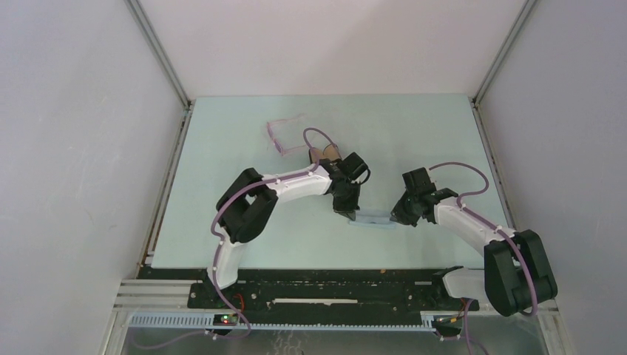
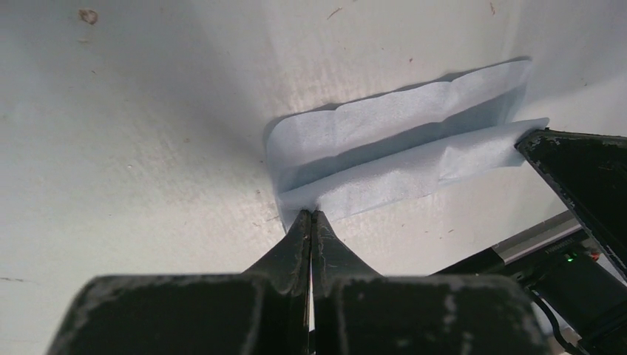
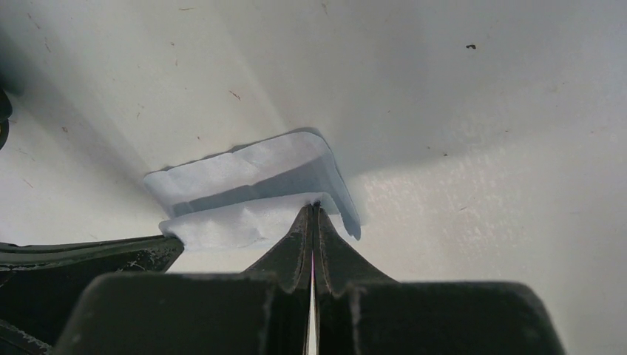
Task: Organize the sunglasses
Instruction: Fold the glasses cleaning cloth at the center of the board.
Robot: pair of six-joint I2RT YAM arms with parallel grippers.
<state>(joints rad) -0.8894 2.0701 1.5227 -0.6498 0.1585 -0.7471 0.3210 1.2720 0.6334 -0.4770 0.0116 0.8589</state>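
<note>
The sunglasses [image 1: 281, 137], with a thin pale pink frame, lie on the table at the back, left of centre, apart from both grippers. The small blue-grey cloth [image 1: 373, 219] lies folded between the two grippers. My left gripper [image 1: 350, 212] is shut on the cloth's left corner [image 2: 399, 148], with its tips [image 2: 312, 215] pinching the edge. My right gripper [image 1: 398, 219] is shut on the cloth's right end [image 3: 244, 177], with its tips [image 3: 313, 207] pinching the edge. The cloth's upper layer is folded over lengthwise.
The case [image 1: 325, 153], with its tan lining showing, sits just behind the left wrist and is mostly hidden by the arm. White walls enclose the table on the left, right and back. The arm bases stand at the near edge.
</note>
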